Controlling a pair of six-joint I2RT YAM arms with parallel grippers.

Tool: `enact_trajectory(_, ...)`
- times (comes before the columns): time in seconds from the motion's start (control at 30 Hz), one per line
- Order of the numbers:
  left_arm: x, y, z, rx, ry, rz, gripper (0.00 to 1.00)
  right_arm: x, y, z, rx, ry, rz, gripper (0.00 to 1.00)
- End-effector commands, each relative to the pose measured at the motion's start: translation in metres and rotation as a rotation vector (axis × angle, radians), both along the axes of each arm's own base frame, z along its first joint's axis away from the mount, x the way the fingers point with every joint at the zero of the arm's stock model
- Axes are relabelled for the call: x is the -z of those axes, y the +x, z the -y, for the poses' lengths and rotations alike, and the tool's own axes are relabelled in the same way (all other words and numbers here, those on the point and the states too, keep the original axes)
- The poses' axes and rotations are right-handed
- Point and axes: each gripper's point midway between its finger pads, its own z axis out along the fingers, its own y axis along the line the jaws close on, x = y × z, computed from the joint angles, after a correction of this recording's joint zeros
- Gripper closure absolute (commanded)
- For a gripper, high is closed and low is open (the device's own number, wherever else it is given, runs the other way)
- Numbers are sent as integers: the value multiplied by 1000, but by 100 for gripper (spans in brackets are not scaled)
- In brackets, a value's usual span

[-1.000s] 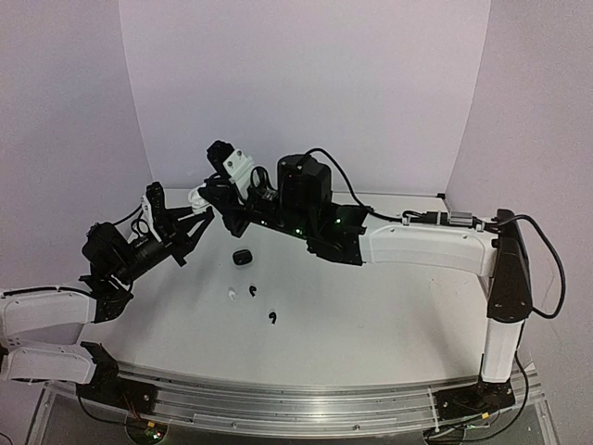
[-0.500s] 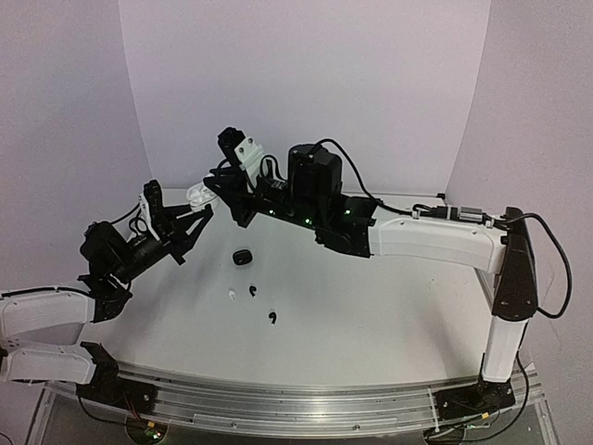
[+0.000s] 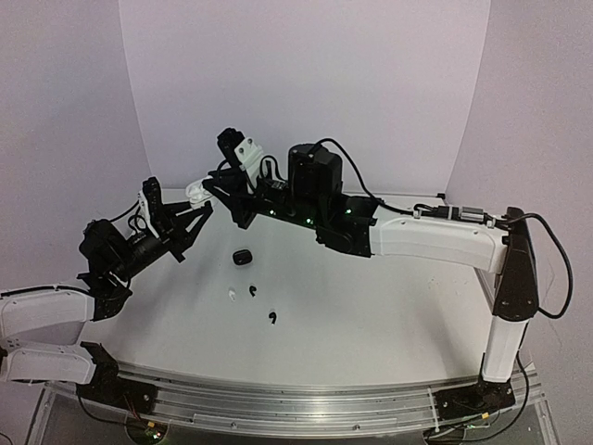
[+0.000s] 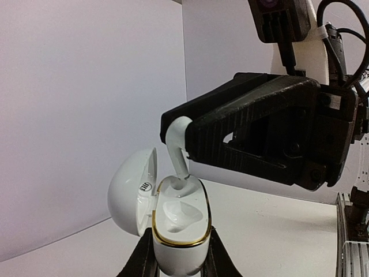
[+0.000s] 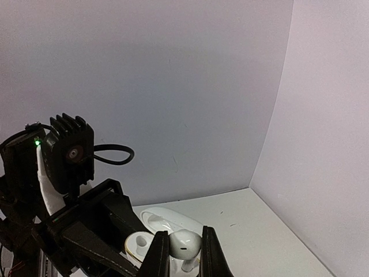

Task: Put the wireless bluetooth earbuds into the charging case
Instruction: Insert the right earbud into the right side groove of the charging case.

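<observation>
The right gripper [image 4: 174, 128] is pinched on a white earbud [image 4: 177, 147]. It holds the bud by its rounded head, and the stem points straight down. The left gripper [image 4: 177, 266] is clamped on the lower body of the white charging case [image 4: 179, 234], with one finger [image 4: 141, 262] on each side. It holds the case upright in the air above the table [image 3: 389, 315], at the far left.

The case's lid [image 4: 130, 190] is swung open to the left in the left wrist view. The gold-rimmed opening faces up. The tip of the earbud's stem reaches down inside that rim, at the end of the opening farther from the left wrist camera. The earbud's head stays above the rim, between the right gripper's black fingers, so the bud is not seated. I cannot tell whether the stem touches the bottom of its well.

In the top view the two grippers meet tip to tip. Three buds lie loose near the middle of the table, well apart from both grippers. They are another white bud [image 3: 231, 296] and two black earbuds [image 3: 252, 292], with one of the black ones [image 3: 272, 318] nearer the arms' bases. A small black case [image 3: 242, 257] sits just beyond them.
</observation>
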Motion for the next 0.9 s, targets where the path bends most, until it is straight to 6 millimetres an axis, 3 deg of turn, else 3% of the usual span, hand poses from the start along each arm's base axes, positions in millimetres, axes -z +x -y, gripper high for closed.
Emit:
enact_trajectory(0.0, -29, -6, 1, 21, -29, 62, 100, -27, -4, 11, 8, 44, 16, 100)
enact_trajectory(0.43, -32, -6, 1, 17, -31, 74, 100, -18, 2, 7, 28, 17, 24, 100)
enact_trajectory(0.87, -42, -3, -4, -12, -62, 97, 100, 7, 10, 4, 75, -41, 30, 100)
